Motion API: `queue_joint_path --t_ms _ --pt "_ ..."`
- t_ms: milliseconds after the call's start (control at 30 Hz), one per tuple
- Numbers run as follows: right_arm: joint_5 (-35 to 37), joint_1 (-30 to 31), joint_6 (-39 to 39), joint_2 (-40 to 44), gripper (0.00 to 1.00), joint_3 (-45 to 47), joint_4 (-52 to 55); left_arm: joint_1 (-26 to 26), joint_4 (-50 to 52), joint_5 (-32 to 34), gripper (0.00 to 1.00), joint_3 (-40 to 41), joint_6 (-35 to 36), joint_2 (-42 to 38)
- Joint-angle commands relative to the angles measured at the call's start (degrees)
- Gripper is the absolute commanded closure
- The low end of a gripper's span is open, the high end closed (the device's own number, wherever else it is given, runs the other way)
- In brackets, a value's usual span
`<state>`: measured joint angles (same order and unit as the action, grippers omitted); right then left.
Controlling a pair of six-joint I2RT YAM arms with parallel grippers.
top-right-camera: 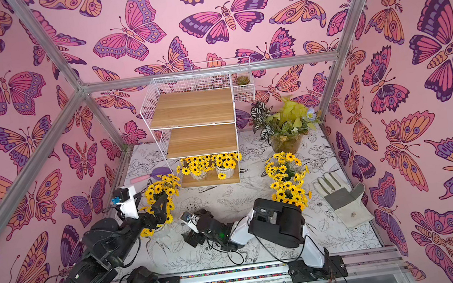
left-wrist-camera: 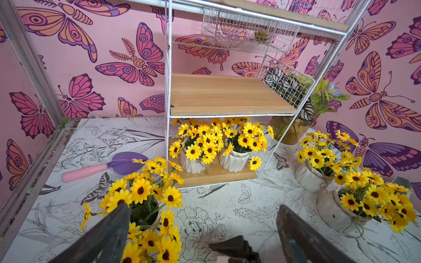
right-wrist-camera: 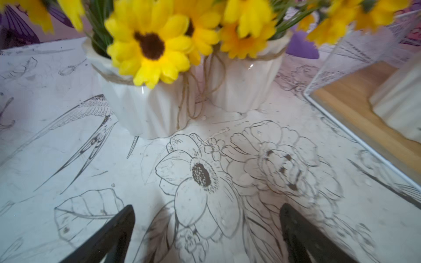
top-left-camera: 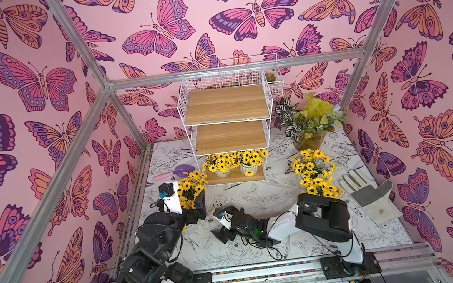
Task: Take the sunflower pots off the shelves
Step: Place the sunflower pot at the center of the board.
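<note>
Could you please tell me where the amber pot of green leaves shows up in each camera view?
Both top views: the amber pot stands just right of the shelves, at the back.
Left wrist: the pot shows behind the shelves' far wire leg.
Right wrist: not in it.
Shared landmark: the shelves' bottom board, in all four.
</note>
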<state>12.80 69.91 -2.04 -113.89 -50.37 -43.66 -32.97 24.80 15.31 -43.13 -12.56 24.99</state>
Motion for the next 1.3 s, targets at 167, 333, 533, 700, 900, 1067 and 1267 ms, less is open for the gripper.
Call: queue_joint_path --t_ms 167,333,533,700,900,1067,1267 --pt "11.7 1.5 -0.7 16.6 0.01 4.3 14.0 0.3 -9.7 -2.4 0.0 3.3 -1.9 6.7" --pt "18.7 1.6 -3.0 23.1 0.01 1.2 28.9 0.3 -14.7 -2.6 0.0 4.3 -0.9 10.5" --pt "24.4 1.7 -6.7 33.5 0.01 1.4 43.5 0.1 -19.6 -4.7 0.0 6.4 -2.5 14.9" --pt "26.4 1.8 -6.5 43.4 0.01 4.1 48.6 -0.5 -27.4 -6.4 0.0 10.5 -3.5 18.6" --pt "28.4 1.6 -6.0 49.4 0.01 5.4 52.5 -1.7 -35.2 -8.9 0.0 12.2 -2.3 26.0" --pt "29.6 1.5 -7.2 49.4 0.01 4.3 55.5 -2.8 -42.6 -13.4 0.0 11.9 0.1 36.2" --pt "28.8 -1.1 -10.7 48.8 0.01 2.5 60.1 -3.2 -57.9 -17.4 0.0 13.9 1.6 48.5"
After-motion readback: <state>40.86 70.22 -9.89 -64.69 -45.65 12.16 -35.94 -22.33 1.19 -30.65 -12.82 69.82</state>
